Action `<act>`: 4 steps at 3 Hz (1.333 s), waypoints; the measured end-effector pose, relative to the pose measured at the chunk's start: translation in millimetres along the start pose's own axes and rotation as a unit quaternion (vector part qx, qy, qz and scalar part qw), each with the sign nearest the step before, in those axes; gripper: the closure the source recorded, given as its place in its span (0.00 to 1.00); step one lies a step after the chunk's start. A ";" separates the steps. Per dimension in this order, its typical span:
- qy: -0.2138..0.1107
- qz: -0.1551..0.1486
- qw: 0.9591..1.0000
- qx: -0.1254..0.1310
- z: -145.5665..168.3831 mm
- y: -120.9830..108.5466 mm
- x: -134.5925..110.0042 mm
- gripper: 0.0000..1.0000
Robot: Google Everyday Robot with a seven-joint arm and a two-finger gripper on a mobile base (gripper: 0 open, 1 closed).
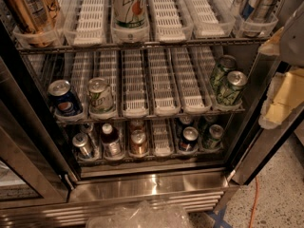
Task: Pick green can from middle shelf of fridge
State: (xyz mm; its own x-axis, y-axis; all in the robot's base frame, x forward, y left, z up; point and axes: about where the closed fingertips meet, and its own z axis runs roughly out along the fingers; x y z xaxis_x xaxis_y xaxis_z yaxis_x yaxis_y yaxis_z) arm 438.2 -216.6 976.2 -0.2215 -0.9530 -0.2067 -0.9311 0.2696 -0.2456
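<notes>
- Two dark green cans sat in the rightmost lane tray of the middle shelf (142, 119). The green can (231, 88) taken as target was the front one, at the shelf's front right corner, with its silver top visible to the camera. The rear green can (221, 69) lay just behind it, apparently touching.
- Gripper (281, 96): read as the pale blurred mass at the right edge of view. It was outside the fridge (152, 186), beyond the right door post and apart from the target. It was open.
- Same shelf, front left corner: blue can (64, 99), with a pale green-labelled can (100, 95) in the next lane.
- Judged stage: reach into the fridge not yet made; target untouched.
- Risk 1: an off-centre closing could shove the target back along the lane or knock the rear green can.
- Risk 2: the fridge's right wall stood just beside the target. An entry from the right could strike the post before reaching the can.
- Risk 3: the top shelf (156, 44) hung close above. A high approach would likely catch its front edge.
- Risk 4: a wrong pick was possible, either the rear green can or the pale one, if aim drifted.
</notes>
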 end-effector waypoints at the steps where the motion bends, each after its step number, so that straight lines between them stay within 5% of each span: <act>1: 0.000 0.000 1.000 0.000 0.0 0.0 0.0 0.00; 2: -0.023 -0.008 1.000 -0.003 -2.3 5.1 -7.3 0.00; 3: -0.083 -0.046 0.995 -0.041 1.3 29.8 -31.6 0.00; 4: -0.158 -0.090 0.977 -0.114 7.9 68.8 -65.9 0.00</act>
State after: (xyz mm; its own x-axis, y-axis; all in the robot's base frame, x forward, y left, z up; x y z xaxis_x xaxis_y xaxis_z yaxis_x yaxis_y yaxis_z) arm 391.0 -134.1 965.4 0.0190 -0.8819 -0.4711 -0.9950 0.0294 -0.0951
